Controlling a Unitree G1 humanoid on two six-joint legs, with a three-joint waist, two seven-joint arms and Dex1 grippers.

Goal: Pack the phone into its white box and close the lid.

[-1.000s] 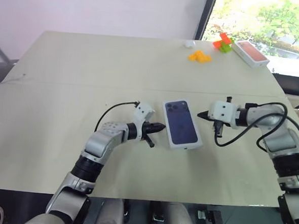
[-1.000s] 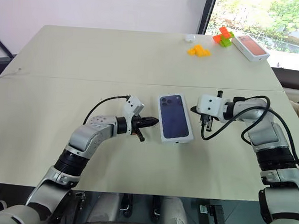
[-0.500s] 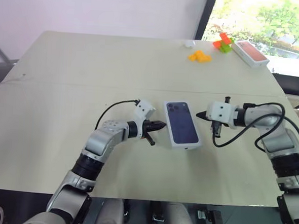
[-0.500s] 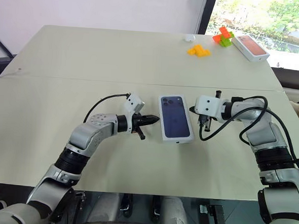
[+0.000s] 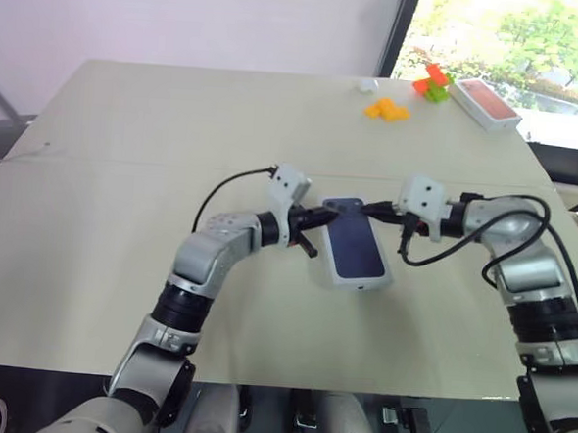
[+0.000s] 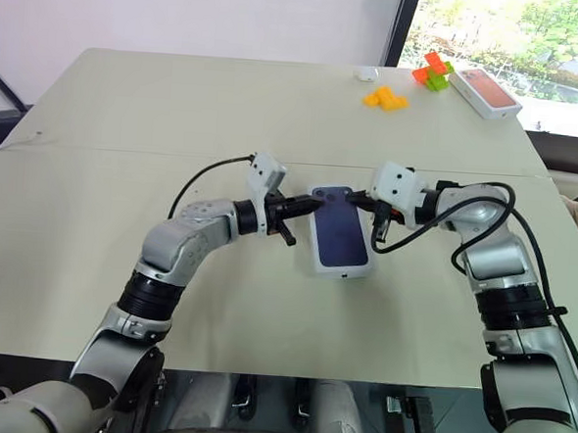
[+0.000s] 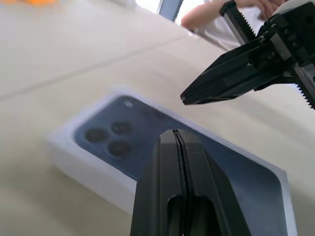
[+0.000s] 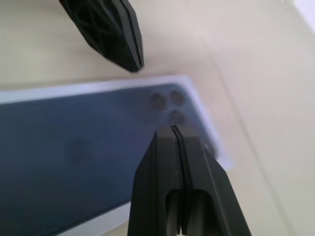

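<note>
Matte beige table [image 5: 125, 167] bears the glossy-printed rectangular lid [image 5: 351, 250]; both grippers [image 5: 330, 216] [image 5: 376, 213] pinched together above it.

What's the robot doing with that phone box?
The robot has both hands over the far end of the lid, the white box top with a dark blue phone printed on it, which lies on the table. The left hand and the right hand are both shut, their tips close together above the lid, holding nothing. It's holding them clear of the lid, not pressing it down.
</note>
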